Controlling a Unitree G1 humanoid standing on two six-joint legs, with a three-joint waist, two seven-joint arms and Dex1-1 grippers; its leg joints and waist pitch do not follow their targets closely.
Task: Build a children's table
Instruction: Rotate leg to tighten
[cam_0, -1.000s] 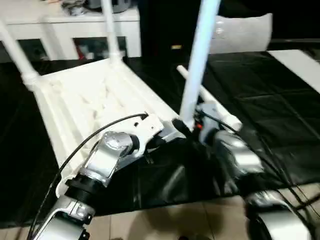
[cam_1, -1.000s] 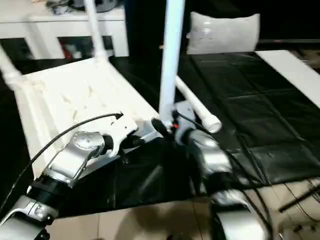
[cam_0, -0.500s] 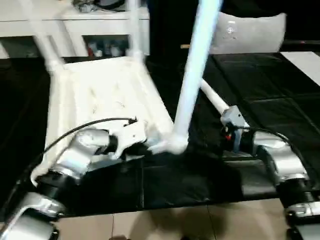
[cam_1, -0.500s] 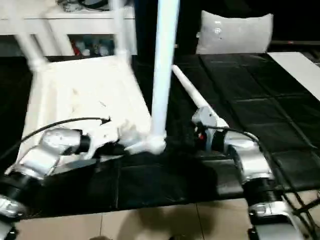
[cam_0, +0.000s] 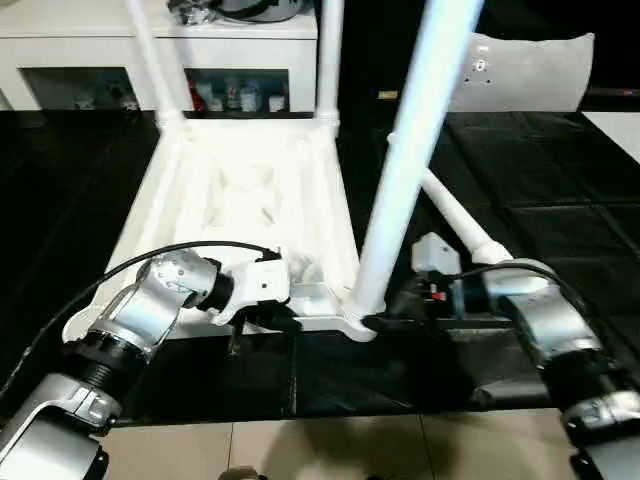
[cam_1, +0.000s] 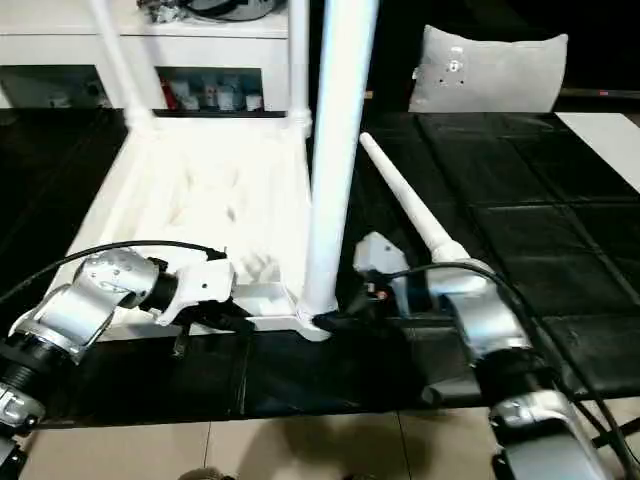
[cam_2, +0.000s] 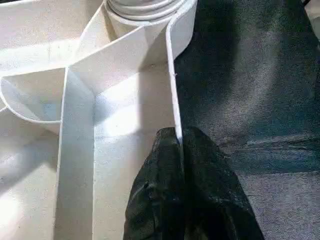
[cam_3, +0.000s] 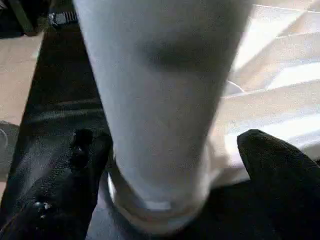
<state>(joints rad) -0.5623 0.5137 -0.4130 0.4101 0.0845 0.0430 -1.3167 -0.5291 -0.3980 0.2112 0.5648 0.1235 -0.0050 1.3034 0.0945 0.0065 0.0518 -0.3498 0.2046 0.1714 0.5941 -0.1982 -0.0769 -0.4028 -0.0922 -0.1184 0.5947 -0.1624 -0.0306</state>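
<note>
Left end effector (cam_2: 181, 150) is closed, pinching the near rim of the children's table (cam_0: 250, 190), which lies upside down with its long axis toward 12 o'clock. Right end effector (cam_3: 170, 165), at 3 o'clock, stands open around the near upright leg (cam_0: 405, 170); a loose leg lies on the dark mat (cam_0: 560, 180) beyond.

A: What blocks the near corner of the overturned table top (cam_0: 250, 195)?

B: An upright leg (cam_0: 405, 170) stands in its socket, flanked by the spread fingers of the right gripper (cam_3: 170, 175); the left gripper (cam_2: 181, 165) is pinched on the near rim.

A: Elsewhere?

B: A loose leg (cam_1: 405, 205) lies across the black mat (cam_0: 560, 210) to the right; beyond it the mat is bare. Two far legs (cam_0: 150, 60) rise before the white cabinet (cam_0: 60, 30).
</note>
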